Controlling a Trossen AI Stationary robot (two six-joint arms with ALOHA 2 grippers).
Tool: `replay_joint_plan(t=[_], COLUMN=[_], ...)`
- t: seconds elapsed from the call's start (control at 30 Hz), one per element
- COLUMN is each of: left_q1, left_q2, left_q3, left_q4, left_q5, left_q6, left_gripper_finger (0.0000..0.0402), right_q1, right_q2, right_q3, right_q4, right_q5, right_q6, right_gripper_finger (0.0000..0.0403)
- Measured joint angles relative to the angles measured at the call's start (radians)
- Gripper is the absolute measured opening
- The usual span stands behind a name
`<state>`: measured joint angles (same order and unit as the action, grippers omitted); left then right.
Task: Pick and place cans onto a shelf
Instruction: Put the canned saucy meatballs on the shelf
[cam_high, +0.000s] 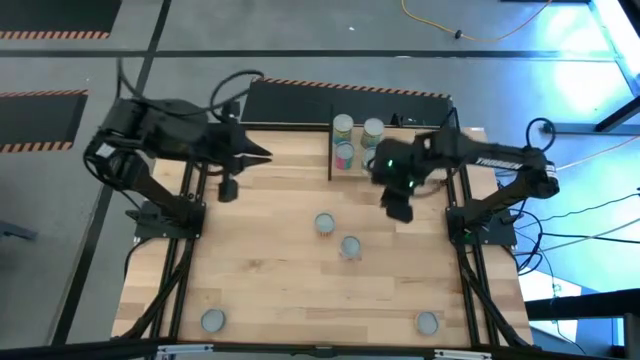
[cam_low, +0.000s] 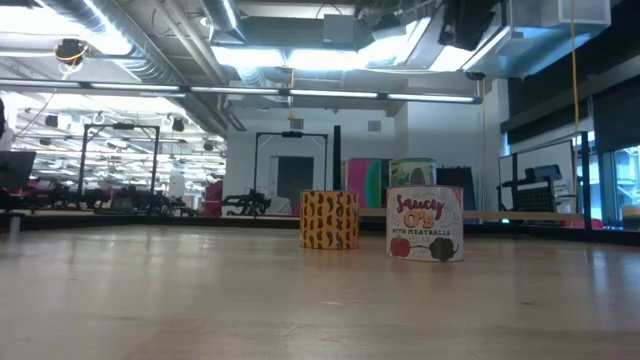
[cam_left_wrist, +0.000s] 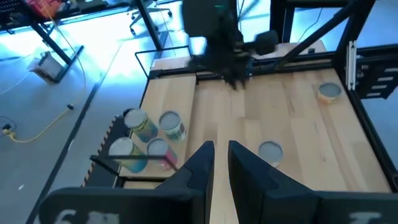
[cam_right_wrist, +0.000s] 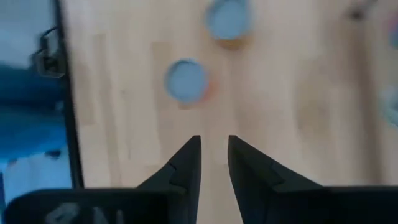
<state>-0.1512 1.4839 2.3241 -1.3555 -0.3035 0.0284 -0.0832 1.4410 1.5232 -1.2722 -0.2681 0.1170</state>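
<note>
Two cans (cam_high: 325, 223) (cam_high: 350, 245) stand upright on the tabletop's middle. In the right wrist view they show as grey tops (cam_right_wrist: 186, 79) (cam_right_wrist: 229, 17). Two more cans (cam_high: 213, 320) (cam_high: 427, 322) stand near the front edge. Several cans (cam_high: 345, 140) stand on the shelf (cam_high: 331, 150) at the far edge. My right gripper (cam_high: 400, 210) hangs open above the table, right of the middle cans, slanting down, with nothing between its fingers (cam_right_wrist: 214, 142). My left gripper (cam_high: 262, 152) is raised at the far left, with a narrow empty gap between its fingers (cam_left_wrist: 221, 149).
In the low view the two middle cans (cam_low: 330, 220) (cam_low: 425, 223) carry a yellow patterned label and a white one. Black frame rails (cam_high: 465, 250) run along the table's sides. Bare wood lies between the middle cans and the front ones.
</note>
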Motion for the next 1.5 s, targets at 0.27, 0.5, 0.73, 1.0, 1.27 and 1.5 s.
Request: replay_joint_plan(t=[0.27,0.5,0.73,1.0,1.27,1.5], left_q1=[0.000,0.000,0.000,0.000,0.000,0.000], left_q2=[-0.033,-0.035,-0.030,-0.030,-0.030,-0.030], left_q3=[-0.001,-0.001,0.000,0.000,0.000,0.000], left_q4=[-0.016,-0.051,-0.053,-0.053,-0.052,-0.051], left_q5=[0.006,0.006,0.006,0.006,0.006,0.006], left_q6=[0.000,0.000,0.001,0.001,0.001,0.001], left_gripper_finger=[0.0039,0.0039,0.0040,0.0041,0.0041,0.0041], right_q1=[0.156,0.191,0.196,0.196,0.196,0.192], right_q2=[0.031,0.134,0.247,0.327,0.360,0.376], right_q3=[-0.206,-0.283,-0.287,-0.287,-0.283,-0.288], right_q4=[0.340,0.552,0.559,0.558,0.558,0.553], right_q5=[0.038,0.093,0.110,0.131,0.136,0.145], right_q6=[-0.010,0.196,0.192,0.172,0.136,0.126], right_gripper_finger=[0.0083,0.0083,0.0083,0.0083,0.0083,0.0035])
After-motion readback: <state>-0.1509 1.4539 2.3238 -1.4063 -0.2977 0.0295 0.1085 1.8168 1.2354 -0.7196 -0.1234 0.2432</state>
